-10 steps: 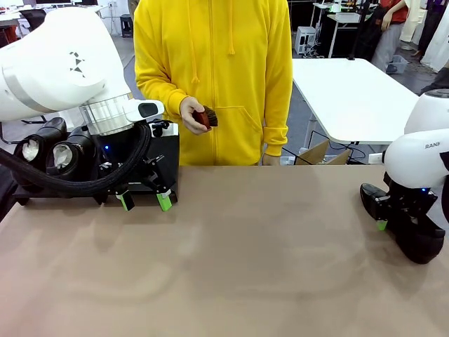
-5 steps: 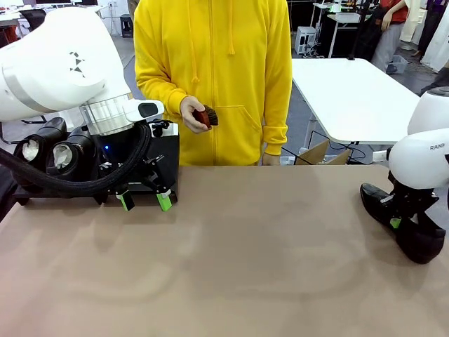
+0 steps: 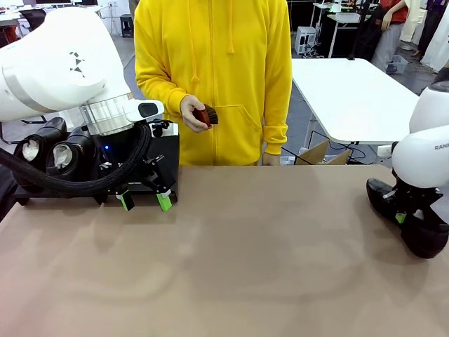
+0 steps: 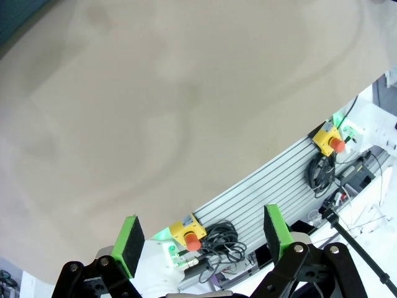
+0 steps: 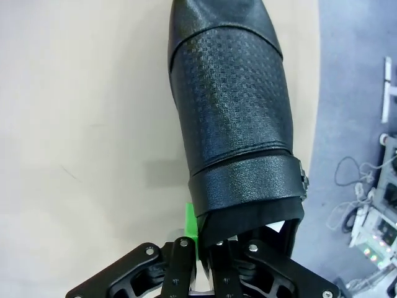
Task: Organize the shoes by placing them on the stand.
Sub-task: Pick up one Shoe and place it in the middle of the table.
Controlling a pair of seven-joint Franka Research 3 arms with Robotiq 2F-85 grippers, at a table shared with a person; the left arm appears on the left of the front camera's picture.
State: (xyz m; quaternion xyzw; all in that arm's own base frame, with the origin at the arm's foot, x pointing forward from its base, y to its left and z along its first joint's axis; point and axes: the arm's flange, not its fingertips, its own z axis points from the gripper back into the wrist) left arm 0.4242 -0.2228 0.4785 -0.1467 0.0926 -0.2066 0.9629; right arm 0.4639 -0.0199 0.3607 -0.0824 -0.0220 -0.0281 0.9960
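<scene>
Right wrist view shows the right gripper [image 5: 200, 264] pinching the side edge of a black dress shoe [image 5: 232, 105]. The two fingers are squeezed together on the thin rim at the side of the opening, one green pad [image 5: 191, 226] showing on the outside. That is probably so the shoe can be lifted and carried. The shoe stretches straight away from this pincer, toe farthest off, on the tan table [image 5: 80, 124].

From the front, this shoe [image 3: 410, 217] sits right under the right gripper [image 3: 401, 217], near the table's edge.

Far across the table, the left gripper [image 3: 145, 199] hangs with its fingers wide apart and nothing between them. Just behind it lies the black stand [image 3: 158, 158]. Beside it, two more shoes [image 3: 52, 151] with white paper inside sit on the stand.

Past the left pincer, a person's hand [image 3: 191, 112] holds a small brown brush [image 3: 206, 116].
</scene>
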